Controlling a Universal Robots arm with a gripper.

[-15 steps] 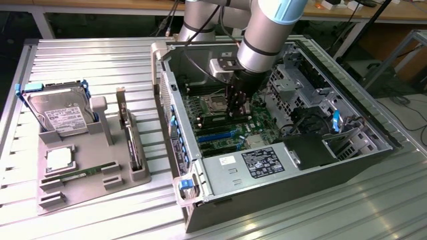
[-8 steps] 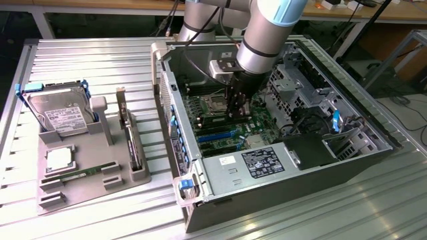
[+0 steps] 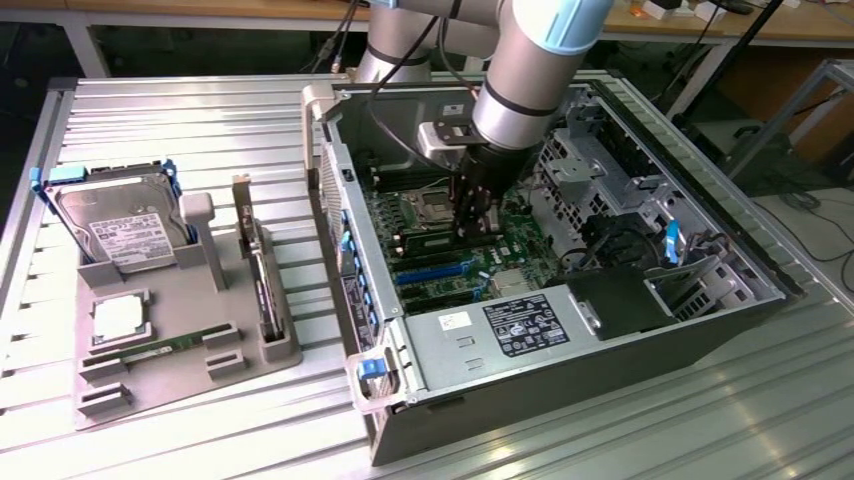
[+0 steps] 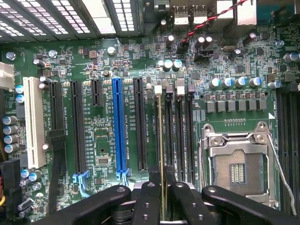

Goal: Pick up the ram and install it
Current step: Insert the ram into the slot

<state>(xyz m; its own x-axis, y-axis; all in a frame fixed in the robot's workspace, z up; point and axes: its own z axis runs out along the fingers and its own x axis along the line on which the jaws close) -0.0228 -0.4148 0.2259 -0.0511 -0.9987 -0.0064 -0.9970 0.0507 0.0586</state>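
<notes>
Exterior view: gripper (image 3: 475, 232) is down inside the open computer case (image 3: 667, 330), over the motherboard's (image 3: 514, 250) middle.

Wrist view: jaws clamped on the ram (image 4: 161, 136), seen edge-on. It is lined up along a memory slot between the blue slot (image 4: 118, 126) and the CPU socket (image 4: 236, 168).

- flat green motherboard (image 4: 103, 136): green, pale silkscreen print
- long blue plastic slot (image 4: 118, 124): bright blue
- tall white plastic slot (image 4: 34, 122): white
- thin green ram stick (image 4: 160, 140): edge-on, reads olive-gold
- black metal tool (image 4: 162, 187): matte black
- ribbed metal desk (image 3: 174, 120): light grey, parallel ridges
- boxy silver hard drive (image 3: 120, 225): white label, dark print
</notes>
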